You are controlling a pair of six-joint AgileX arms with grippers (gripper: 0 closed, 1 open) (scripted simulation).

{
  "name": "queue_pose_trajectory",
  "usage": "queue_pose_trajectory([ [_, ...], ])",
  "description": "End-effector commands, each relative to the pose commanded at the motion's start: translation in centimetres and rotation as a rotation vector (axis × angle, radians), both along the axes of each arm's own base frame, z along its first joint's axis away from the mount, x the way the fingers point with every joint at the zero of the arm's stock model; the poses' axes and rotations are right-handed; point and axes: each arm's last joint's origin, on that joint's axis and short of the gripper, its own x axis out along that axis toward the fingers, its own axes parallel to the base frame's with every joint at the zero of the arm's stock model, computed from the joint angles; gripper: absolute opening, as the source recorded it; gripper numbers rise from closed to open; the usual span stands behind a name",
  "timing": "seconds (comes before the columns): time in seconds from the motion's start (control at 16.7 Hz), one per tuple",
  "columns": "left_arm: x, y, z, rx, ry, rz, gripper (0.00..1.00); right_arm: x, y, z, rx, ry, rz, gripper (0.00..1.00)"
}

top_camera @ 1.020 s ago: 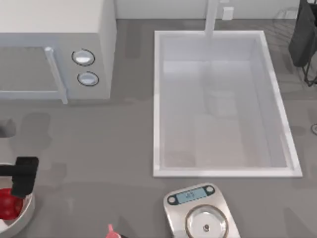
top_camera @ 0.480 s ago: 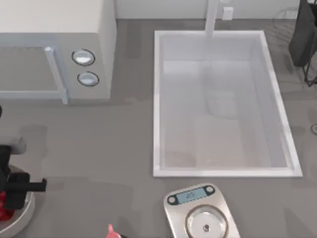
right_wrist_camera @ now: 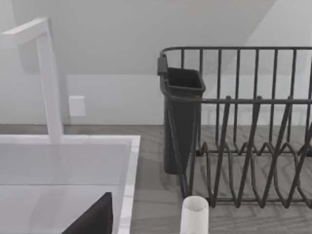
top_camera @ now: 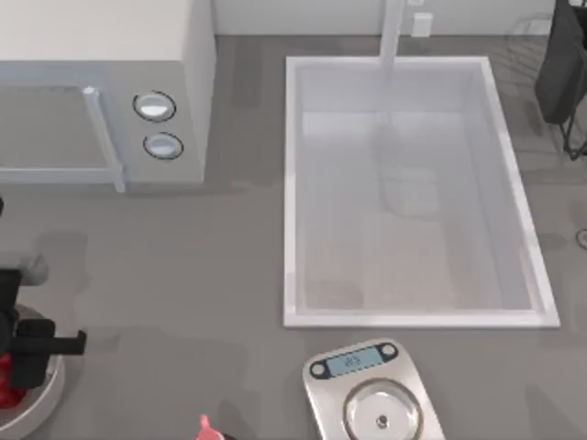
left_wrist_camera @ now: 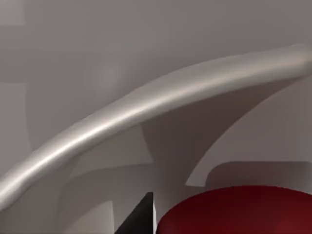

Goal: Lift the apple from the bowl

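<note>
With the apple (top_camera: 7,383) sitting low in the bowl (top_camera: 44,396) at the table's front-left edge, we are holding our left gripper (top_camera: 27,356) still, down at it, fingers' spread impossible to tell, and judging that closing and lifting straight up come next.

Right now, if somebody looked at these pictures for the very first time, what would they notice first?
Probably the big white sink sunk into the middle of the grey counter. Next, the shiny red apple in the off-white bowl at the table's near left corner, with the black left gripper right over it. A silver scale sits near the front edge.
</note>
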Motion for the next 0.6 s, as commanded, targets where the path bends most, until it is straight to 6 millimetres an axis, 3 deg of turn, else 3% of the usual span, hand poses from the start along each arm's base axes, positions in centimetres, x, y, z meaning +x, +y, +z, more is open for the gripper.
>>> queue_pose_trajectory([
  [0.6,0.0,0.0,0.0,0.0,0.0,0.0,0.02,0.0,0.0,0.0,0.0,0.0,0.0,1.0],
])
